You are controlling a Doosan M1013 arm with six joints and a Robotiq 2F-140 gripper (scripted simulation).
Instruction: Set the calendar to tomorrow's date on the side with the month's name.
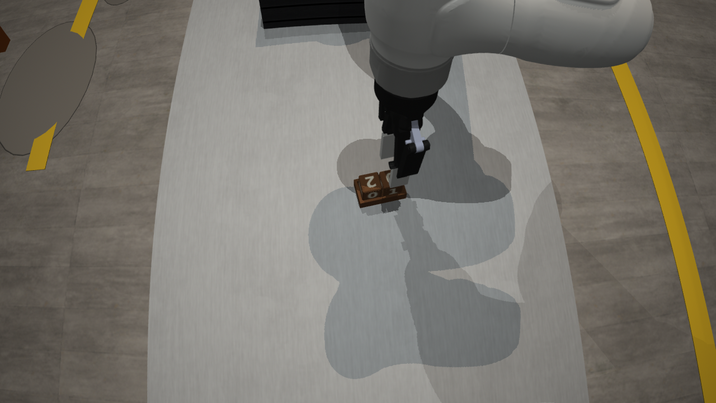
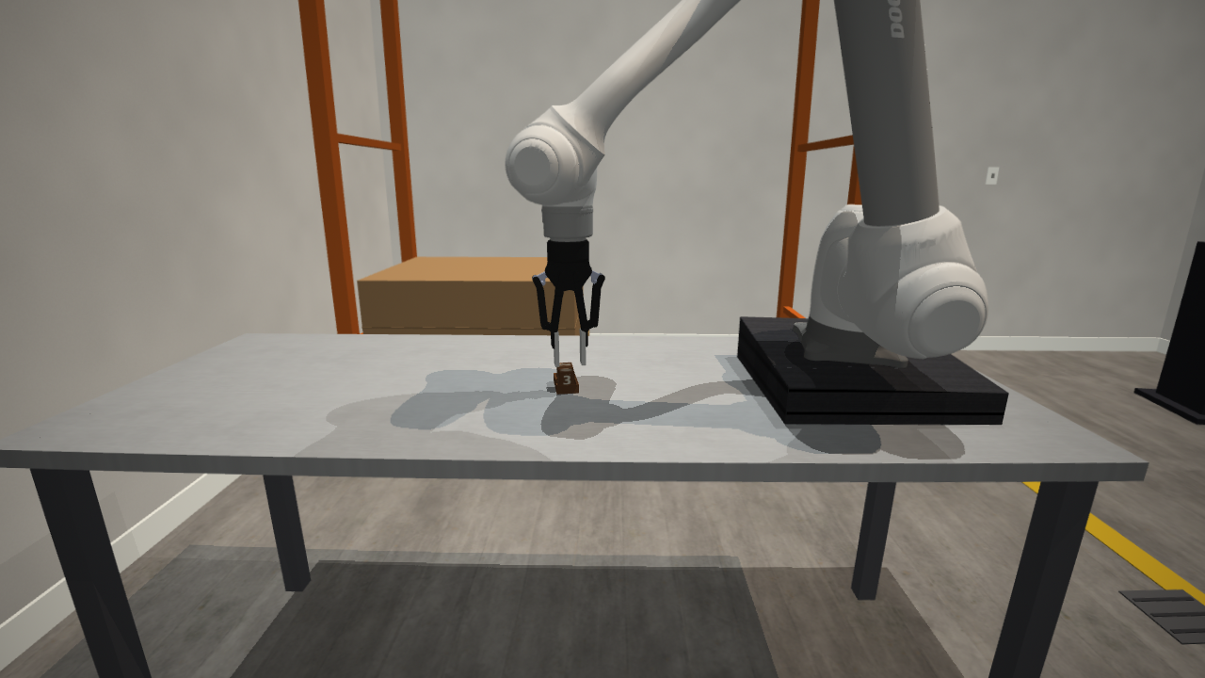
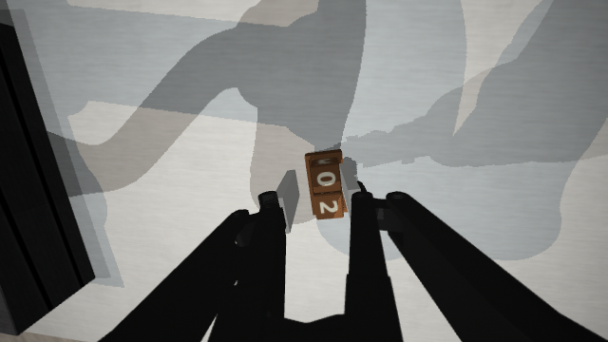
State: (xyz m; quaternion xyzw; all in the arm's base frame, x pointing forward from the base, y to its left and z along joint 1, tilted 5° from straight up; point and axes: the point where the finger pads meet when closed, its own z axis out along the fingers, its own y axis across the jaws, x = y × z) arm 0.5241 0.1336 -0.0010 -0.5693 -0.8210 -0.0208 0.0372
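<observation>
A brown tray (image 1: pixel 382 202) (image 2: pixel 566 391) (image 3: pixel 324 154) stands on the table with two brown cubes side by side in it. In the top view the left cube (image 1: pixel 370 182) (image 3: pixel 328 207) has a 2 on top and a 0 on its near side. The right cube (image 1: pixel 393 191) (image 2: pixel 566 379) (image 3: pixel 326 179) has a 0 on top, a 1 on its near side and a 3 on its end. My gripper (image 1: pixel 392 171) (image 2: pixel 570 363) (image 3: pixel 318 180) is open and empty, its fingertips just above the right cube, one on either side. A finger partly hides that cube in the top view. I cannot see a month's name.
The black base plate (image 1: pixel 312 14) (image 2: pixel 892 404) (image 3: pixel 43 190) of the arm stands on the table (image 1: pixel 240 250) (image 2: pixel 210 395), to the right of the tray in the exterior view. A large brown box (image 2: pixel 455 305) and orange posts (image 2: pixel 324 169) stand behind the table.
</observation>
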